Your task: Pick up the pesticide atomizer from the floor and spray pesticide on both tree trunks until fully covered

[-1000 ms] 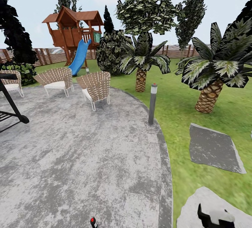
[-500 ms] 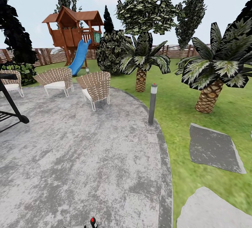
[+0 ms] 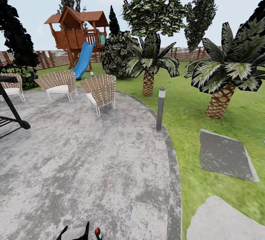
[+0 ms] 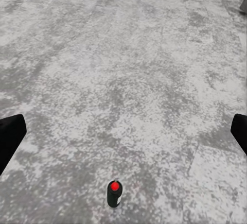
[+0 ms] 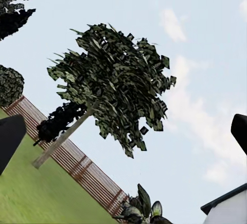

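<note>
The pesticide atomizer, a small dark bottle with a red spot on top, stands upright on the grey paving at the head view's bottom edge. My left gripper is just left of it, open and empty. In the left wrist view the atomizer stands on the paving below the open left gripper, apart from both fingers. My right gripper is open and empty, pointing up at the sky and a tree with a straight bare trunk. Another leafy tree rises behind a palm.
A grey bollard lamp stands at the paving's edge. Wicker chairs and a black frame occupy the far left. Short palms, stone slabs, playhouse with a blue slide and a slatted fence lie beyond.
My right gripper, at the head view's bottom right corner a second ago, has gone out of that view. My left gripper has come into view at the bottom, beside the atomizer.
</note>
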Tool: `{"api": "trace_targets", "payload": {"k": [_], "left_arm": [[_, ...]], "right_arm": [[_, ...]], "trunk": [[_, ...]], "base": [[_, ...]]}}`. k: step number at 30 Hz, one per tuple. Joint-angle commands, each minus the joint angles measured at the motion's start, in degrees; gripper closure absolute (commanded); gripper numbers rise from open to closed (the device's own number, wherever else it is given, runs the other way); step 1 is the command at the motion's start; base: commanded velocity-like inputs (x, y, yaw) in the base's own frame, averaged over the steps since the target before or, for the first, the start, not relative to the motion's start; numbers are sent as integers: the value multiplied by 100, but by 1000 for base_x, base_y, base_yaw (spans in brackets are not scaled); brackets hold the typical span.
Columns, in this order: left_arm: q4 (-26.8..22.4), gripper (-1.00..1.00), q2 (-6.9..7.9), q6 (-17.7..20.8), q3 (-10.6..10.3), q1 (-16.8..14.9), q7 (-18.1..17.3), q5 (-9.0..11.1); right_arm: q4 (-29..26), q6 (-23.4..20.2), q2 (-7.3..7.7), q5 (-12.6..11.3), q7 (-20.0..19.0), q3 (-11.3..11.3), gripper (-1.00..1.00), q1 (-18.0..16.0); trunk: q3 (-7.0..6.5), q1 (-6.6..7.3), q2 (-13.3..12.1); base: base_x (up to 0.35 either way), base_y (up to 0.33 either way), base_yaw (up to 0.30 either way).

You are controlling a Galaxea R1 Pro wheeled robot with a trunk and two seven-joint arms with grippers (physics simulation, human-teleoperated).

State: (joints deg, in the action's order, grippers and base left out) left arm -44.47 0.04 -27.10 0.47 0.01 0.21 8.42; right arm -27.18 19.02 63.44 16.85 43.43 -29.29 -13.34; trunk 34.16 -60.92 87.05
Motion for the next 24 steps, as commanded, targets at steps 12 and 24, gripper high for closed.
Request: {"api": "trace_targets", "payload": {"k": [12, 24], "left_arm": [[-143, -100, -23, -480, -3, -383, -3, -5], [139, -100, -27, -512, -3, -1785, -19, -12]], "right_arm": [[19, 37, 12, 32, -2, -7, -100, -20], [19, 45, 26, 32, -2, -16, -100, -20]], "trunk": [[221, -264, 485], [436, -528, 967]], "base": [[0, 0, 0], [0, 0, 0]]}}
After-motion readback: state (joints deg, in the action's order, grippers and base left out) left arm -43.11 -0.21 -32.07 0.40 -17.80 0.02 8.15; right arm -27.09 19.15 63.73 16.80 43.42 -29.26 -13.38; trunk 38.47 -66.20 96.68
